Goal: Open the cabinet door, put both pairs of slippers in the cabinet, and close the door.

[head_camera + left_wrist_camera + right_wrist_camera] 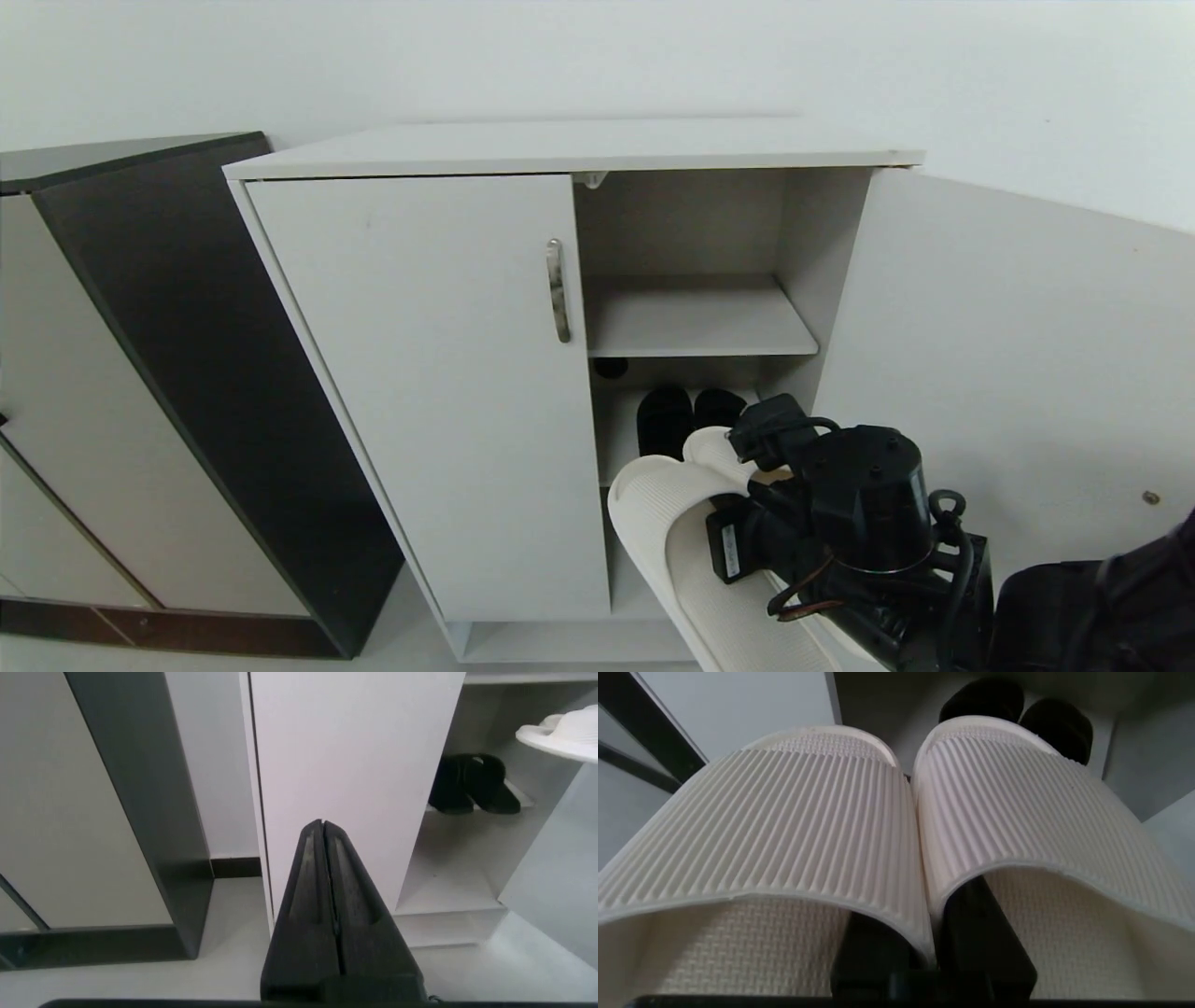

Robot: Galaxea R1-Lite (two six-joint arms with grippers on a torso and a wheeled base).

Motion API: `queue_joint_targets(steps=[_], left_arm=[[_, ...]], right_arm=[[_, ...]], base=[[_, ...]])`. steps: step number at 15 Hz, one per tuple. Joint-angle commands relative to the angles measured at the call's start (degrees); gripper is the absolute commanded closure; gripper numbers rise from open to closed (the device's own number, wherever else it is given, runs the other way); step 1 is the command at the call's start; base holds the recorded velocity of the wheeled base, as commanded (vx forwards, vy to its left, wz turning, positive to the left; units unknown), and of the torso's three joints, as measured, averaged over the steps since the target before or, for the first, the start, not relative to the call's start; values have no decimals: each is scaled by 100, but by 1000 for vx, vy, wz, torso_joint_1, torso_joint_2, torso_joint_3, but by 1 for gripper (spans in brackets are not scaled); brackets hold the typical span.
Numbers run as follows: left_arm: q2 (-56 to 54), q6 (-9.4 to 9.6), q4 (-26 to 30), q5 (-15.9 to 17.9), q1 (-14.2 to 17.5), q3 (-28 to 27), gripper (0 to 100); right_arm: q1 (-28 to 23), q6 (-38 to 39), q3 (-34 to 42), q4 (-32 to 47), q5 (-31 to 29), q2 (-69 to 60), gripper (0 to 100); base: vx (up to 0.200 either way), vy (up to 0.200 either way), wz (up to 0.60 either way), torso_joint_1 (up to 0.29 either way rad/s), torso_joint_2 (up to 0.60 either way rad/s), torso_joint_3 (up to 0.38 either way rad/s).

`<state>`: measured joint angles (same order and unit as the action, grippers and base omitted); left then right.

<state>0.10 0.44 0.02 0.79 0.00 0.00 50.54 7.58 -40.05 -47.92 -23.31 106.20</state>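
A white cabinet (560,149) stands by the wall; a dark cabinet (215,373) stands just beside it on the left. The left door (420,373) is shut, with a metal handle (557,290) near its edge; the right door (1008,355) is swung wide open, so the right half is open at the front. Inside, a bare shelf (700,317) sits up high; under it, the black slippers (686,418) lie side by side on the next shelf, reaching its front edge; there is one more open space below that. The edge of the shut door is on one side of the opening; the cabinet's side wall is on the other.

The white slippers (906,831) are up in the air in front of that opening, between the two sides; they are side by side and touching; their toes point at the black slippers, near them but apart. The right gripper (926,943) holds them; one finger goes under each strap; the jaws are squeezed on the two inner sides that meet in the middle.

The left gripper (323,835) hangs low in front of the shut door, above the floor (234,924); its jaws are pressed together with nothing between them; it touches nothing.
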Motion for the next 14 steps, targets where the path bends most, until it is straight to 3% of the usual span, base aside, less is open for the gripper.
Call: queue_joint_targets(steps=[1,7,9,14], left_arm=[[-1,0,-2,0,0,0,100],[-1,0,-2,0,0,0,100],[-1,0,-2,0,0,0,100],[-1,0,-2,0,0,0,100]], right_arm=[[-1,-2,6,-7,2,14,100],[-1,-11,6,-7,11,67,100],[-1,-2,41,-42,37,76,100],[8,-178,76,-543,19,287,100]], base=[[0,0,0,-17,173,163],[0,0,0,0,28,24],[0,0,-600,2,2,7],[0,0,0,0,0,0]])
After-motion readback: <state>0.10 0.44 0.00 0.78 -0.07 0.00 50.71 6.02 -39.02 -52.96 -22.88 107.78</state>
